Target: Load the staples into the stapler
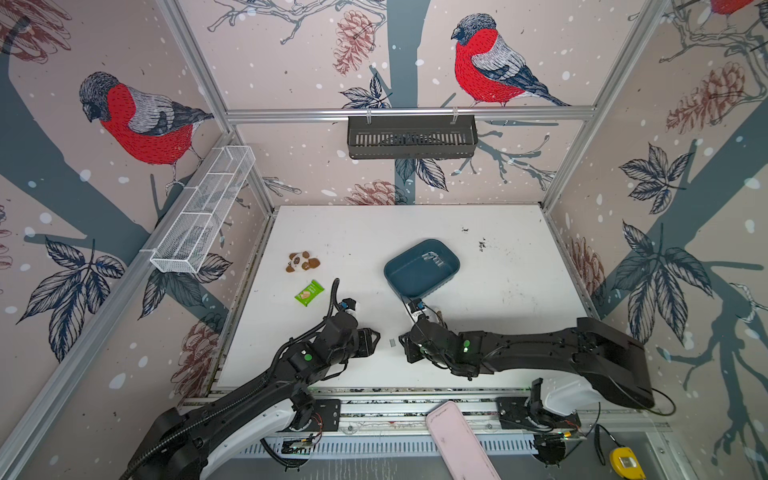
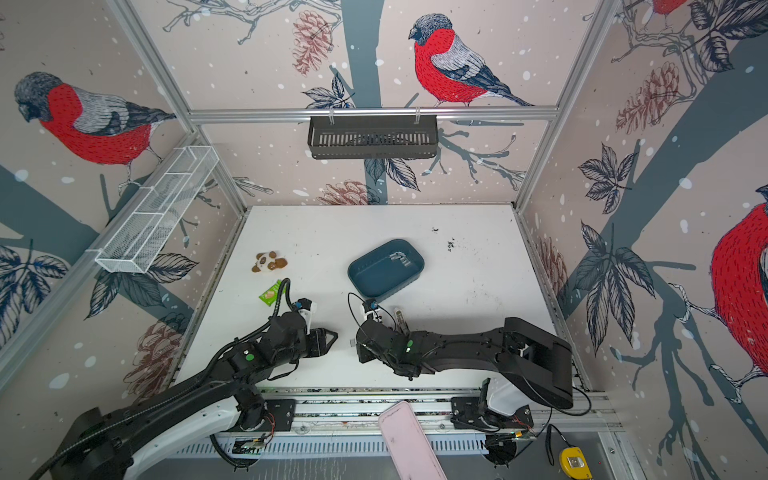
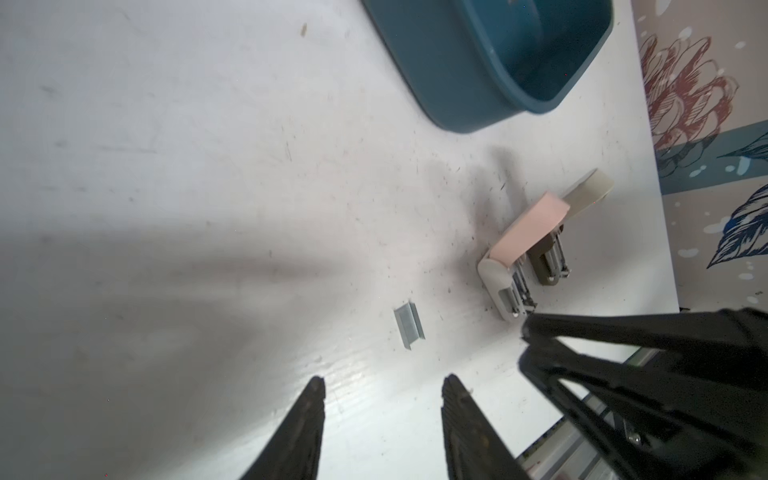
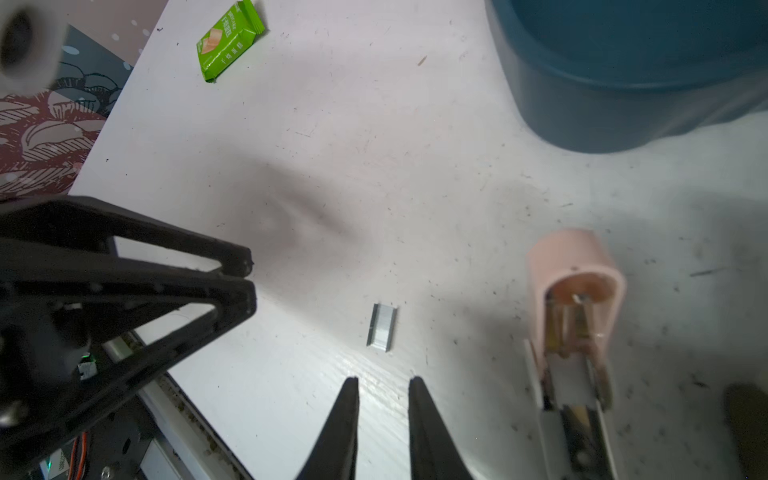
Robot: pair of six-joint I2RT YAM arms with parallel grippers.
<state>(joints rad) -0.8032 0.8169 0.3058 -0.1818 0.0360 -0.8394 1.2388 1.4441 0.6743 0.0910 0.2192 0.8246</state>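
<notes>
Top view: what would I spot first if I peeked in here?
Big red-breasted birds are painted on the walls. Near the front of the white table, the left gripper and right gripper point at each other across one tiny staple strip. Behind them sits a blue tub.

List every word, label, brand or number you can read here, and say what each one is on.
Nothing here can be read as it stands.
green packet: white print, too blurred to read.
pink flat object: faint script near its end, too small to read.
yellow object: grey label, too small to read.
</notes>
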